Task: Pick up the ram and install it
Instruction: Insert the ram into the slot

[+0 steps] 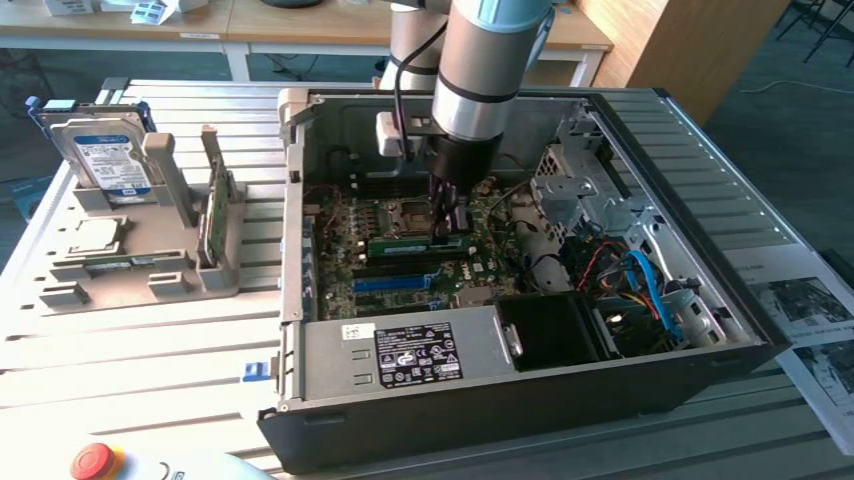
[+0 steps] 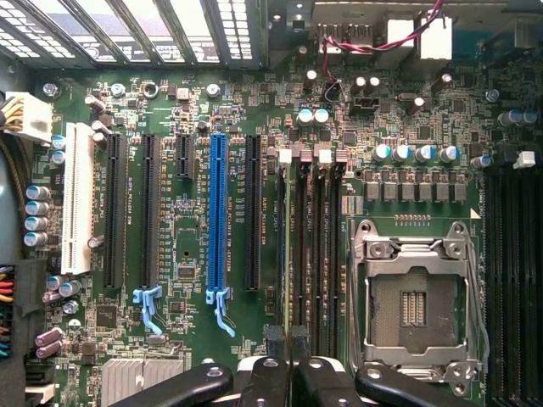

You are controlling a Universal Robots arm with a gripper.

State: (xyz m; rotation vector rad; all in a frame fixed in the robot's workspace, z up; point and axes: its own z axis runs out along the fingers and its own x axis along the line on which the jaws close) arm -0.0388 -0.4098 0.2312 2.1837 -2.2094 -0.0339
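**Tool grips the ram over the memory slots**

Exterior view: the arm reaches straight down into an open computer case [image 1: 534, 405] lying on the slatted tabletop [image 1: 134, 350]. The tool [image 1: 449, 228] stands over the motherboard [image 1: 350, 272]. Its tips are at the ram [image 1: 407, 243], a narrow green stick lying lengthwise along the memory slots, just beside the processor socket. Whether the stick is fully seated I cannot tell. At the exterior view's left, well apart from the case, a grey rack [image 1: 127, 285] holds a blue-labelled hard drive [image 1: 110, 150] upright. A red button [image 1: 96, 460] sits at the tabletop's near edge.

Wrist view: the tool [image 2: 288, 341] has its fingertips [image 2: 275, 341] drawn close together, leaving a narrow gap. The ram [image 2: 283, 246] runs out of that gap edge-on as a thin strip along the first memory slot, so the tool is clamped on its upper edge. The empty processor socket [image 2: 416, 297] lies beside the slots, and a long blue expansion slot [image 2: 217, 212] lies on their other side.
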